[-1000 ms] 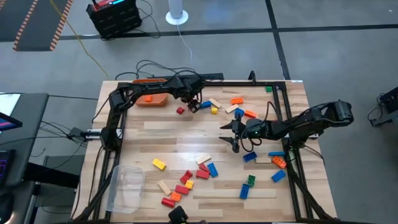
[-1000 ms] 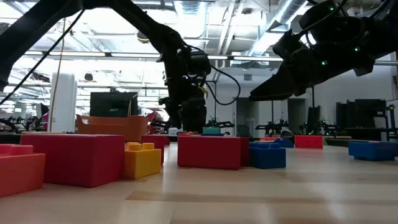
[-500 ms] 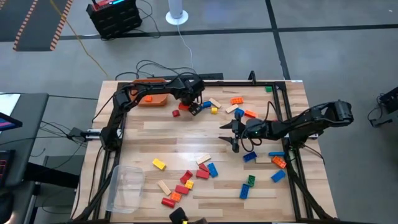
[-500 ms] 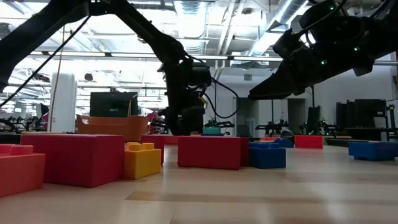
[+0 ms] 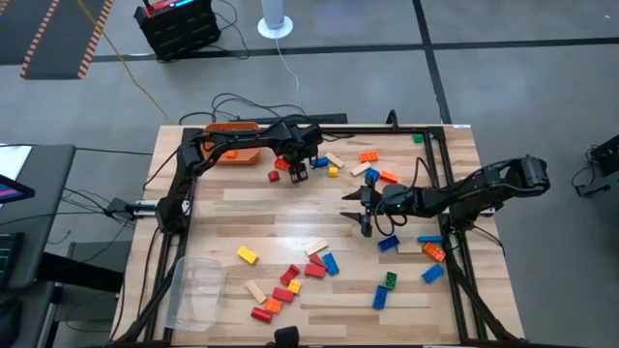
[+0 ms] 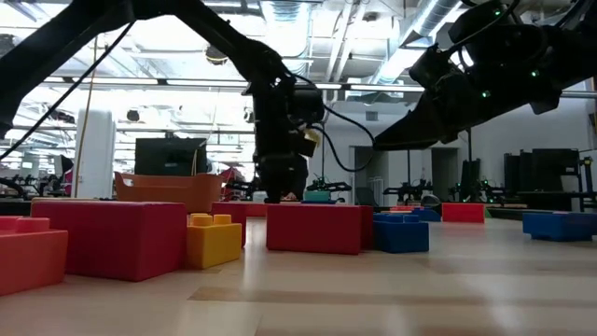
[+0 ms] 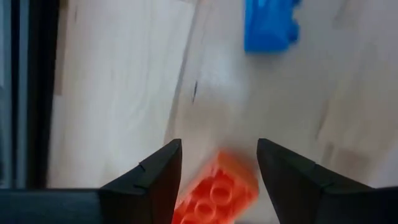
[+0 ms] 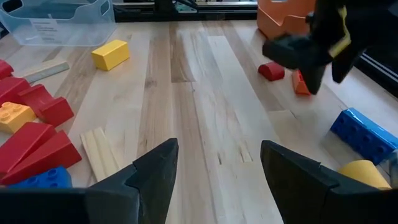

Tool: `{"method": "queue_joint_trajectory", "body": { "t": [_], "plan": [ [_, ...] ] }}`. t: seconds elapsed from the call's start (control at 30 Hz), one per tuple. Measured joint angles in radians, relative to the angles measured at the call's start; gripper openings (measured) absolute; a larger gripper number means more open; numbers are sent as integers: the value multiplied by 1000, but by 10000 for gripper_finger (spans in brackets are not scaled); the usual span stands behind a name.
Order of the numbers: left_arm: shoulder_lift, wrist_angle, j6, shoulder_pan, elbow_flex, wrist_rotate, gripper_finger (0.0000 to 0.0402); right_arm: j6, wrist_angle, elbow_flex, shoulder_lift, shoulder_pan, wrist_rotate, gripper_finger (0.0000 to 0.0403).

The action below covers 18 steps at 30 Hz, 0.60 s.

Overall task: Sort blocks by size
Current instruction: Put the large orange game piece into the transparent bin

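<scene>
Coloured blocks lie scattered on the wooden table. My left gripper points down near the far edge, open, its fingers just right of an orange brick that lies on the table. A red block sits just to its left, and a blue brick lies to its right. The right wrist view shows that gripper beside the orange brick. My right gripper waits open above the table's middle, holding nothing. My left gripper comes at the orange brick from above, its fingers just right of it. The brick rests on the table. Whether the fingers touch it I cannot tell.
An orange bin stands at the far left, and a clear tub at the near left. Blue, yellow and tan blocks lie right of my left gripper. More blocks cluster at the near middle and near right.
My left gripper has rolled about its own axis and shifted a little toward the near edge, coming down just right of the orange brick. My right arm has kept still.
</scene>
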Motion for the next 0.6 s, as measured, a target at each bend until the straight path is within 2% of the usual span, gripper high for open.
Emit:
{"method": "queue_joint_trajectory", "body": {
  "t": [0.2,0.4,0.6],
  "plan": [
    [-1,-164,222,-21,7,-149,232,0,-4,0,0,0,0,260],
    [-1,-162,366,-41,7,-178,264,0,-2,0,0,0,0,260],
    [-1,-210,381,-66,36,-246,267,-6,-5,0,0,0,2,260]
  ]
}}
